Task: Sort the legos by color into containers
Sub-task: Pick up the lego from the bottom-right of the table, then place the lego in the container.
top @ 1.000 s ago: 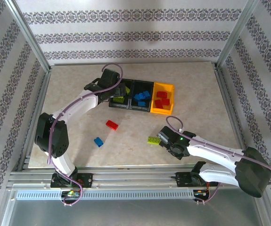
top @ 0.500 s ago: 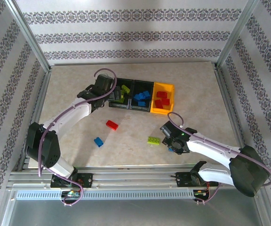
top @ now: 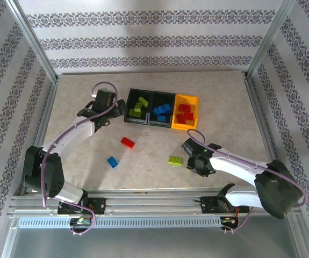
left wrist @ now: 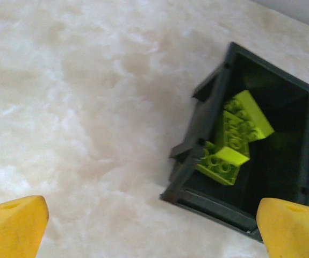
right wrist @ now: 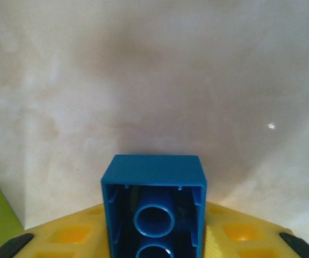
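Top external, left to right: left gripper [top: 105,105] hangs beside the left end of the bin row, jaws spread wide, holding nothing. Left wrist shows its yellow fingertips [left wrist: 12,226] flanking bare table, with the left black rectangular plastic bin [left wrist: 208,207] up ahead and its lime green studded bricks [left wrist: 232,134] piled loosely inside. My read: it's moving between picks.

Nearer the arm bases, a loose blue plastic brick [top: 112,162] and a red plastic brick [top: 127,142] lie flat on the table, apart from each other and not yet sorted.

The bins are joined in a row, one colour each. The left one takes lime, the middle black bin [top: 160,123] has blue bricks [top: 162,110], and the yellow-orange plastic bin [top: 193,100] has red bricks [top: 184,114].

A loose lime green brick [top: 175,159] sits just left of the right gripper [top: 189,152]. Right wrist shows that gripper's yellow pads [right wrist: 71,234] clamped on a hollow blue brick [right wrist: 153,177], underside towards the lens. Can't tell if it's off the table. Probably bound for the middle bin.

Surface is a beige marbled tabletop [top: 224,107], matte and bare apart from the strays. Enclosure is an aluminium frame [top: 33,40] with floral-striped wall panels [top: 154,43] on three sides.
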Robot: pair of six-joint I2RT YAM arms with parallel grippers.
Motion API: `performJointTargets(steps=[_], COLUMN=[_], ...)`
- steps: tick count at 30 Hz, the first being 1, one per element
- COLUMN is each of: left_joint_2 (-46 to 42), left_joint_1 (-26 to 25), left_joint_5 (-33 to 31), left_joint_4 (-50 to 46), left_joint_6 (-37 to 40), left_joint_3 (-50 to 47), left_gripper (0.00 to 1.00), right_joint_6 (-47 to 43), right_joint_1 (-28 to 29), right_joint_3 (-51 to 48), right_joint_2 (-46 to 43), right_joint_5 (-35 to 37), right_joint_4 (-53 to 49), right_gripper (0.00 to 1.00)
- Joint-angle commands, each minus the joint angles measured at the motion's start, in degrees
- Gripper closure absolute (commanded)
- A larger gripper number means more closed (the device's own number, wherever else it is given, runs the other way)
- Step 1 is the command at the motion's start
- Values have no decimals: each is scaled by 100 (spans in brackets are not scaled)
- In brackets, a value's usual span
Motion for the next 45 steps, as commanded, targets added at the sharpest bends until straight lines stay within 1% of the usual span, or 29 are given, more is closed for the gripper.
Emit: performJointTargets(steps=[1, 6, 8, 13, 16, 19, 22, 30, 33, 36, 45], left_joint_2=[-398, -829, -970, -1274, -1440, -1609, -1738, -1965, -1999, -2036, -2036], left_joint_1=[240, 506, 595, 773, 922, 1041, 1149, 1243, 1251, 1255, 1251], left_joint_5=[199, 82, 20, -202, -323, -485, -502, -309, -271, -249, -155], left_joint_4=[369, 379, 308, 164, 35, -172, -254, -180, -196, -189, -156], left_joint_6=[-400, -425, -420, -405, -329, -284, -231, -190, -140, -109, 13], left_joint_3=[-363, -740, -852, -1148, -1299, -1393, -1483, -1798, -1829, -1843, -1883], left_gripper=[0, 0, 0, 0, 0, 0, 0, 0, 0, 0, 0], right_joint_6=[-179, -376, -530, -1058, -1511, -2012, -2448, -3421, -3656, -3810, -4296], right_joint_1=[-83, -93, -94, -51, 17, 83, 97, 41, -77, -246, -649], right_joint_3=[-36, 189, 361, 1012, 1594, 2285, 2974, 4890, 5450, 5923, 7084], right_joint_2=[249, 191, 151, 173, 369, 751, 1253, 2699, 3149, 3520, 4564], right_joint_5=[-233, -91, 35, 391, 626, 835, 896, 927, 1009, 922, 866], right_joint_4=[227, 47, -104, -418, -540, -618, -572, -513, -513, -472, -478], right_gripper=[70, 81, 83, 85, 85, 85, 85, 85, 85, 85, 84])
